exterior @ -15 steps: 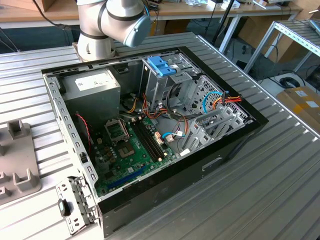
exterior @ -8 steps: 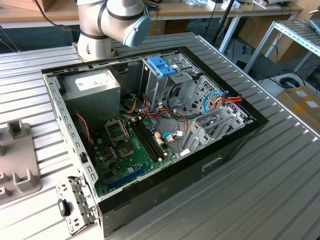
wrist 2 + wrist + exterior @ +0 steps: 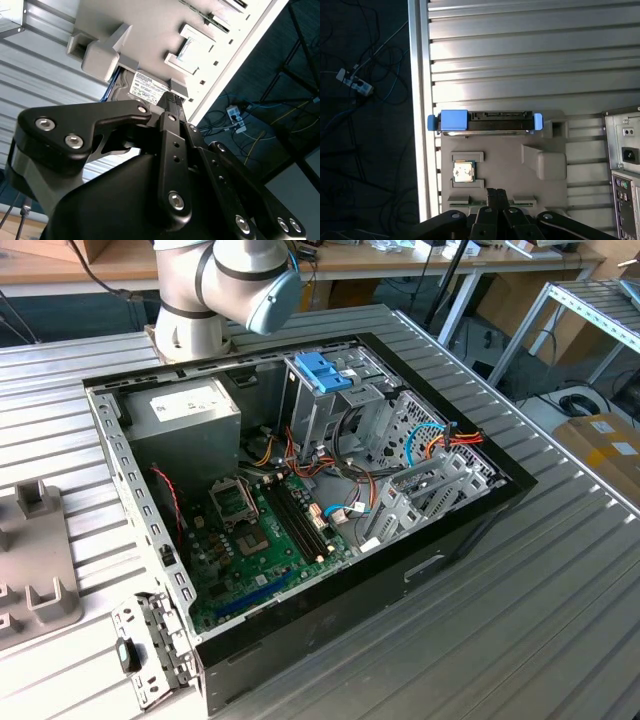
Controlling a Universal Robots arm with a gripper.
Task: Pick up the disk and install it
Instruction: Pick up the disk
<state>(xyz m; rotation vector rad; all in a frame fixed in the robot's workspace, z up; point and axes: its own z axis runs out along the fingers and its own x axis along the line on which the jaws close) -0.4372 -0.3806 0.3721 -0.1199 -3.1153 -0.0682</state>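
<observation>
Grey robot arm (image 3: 215, 280) rose behind an open black computer case (image 3: 300, 490), black gripper (image 3: 497, 192) hung closed and empty above a grey plastic fixture (image 3: 505, 167) on the ribbed metal desk (image 3: 520, 60), flat silver metal disk (image 3: 485, 122) with blue plastic frame stood on edge in that fixture, its white label (image 3: 147, 89) too small to read.

The exterior view looks down obliquely into the open computer case (image 3: 300, 490). Both wrist views share the grey holder (image 3: 505, 150) and disk (image 3: 490, 122).

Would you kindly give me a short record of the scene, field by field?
Disk: on edge in the grey holder, not yet picked up
Pincer: shut, empty, short of the disk
Holder: on the ribbed metal table, beside the computer case
Computer case: open, lying on the table
</observation>
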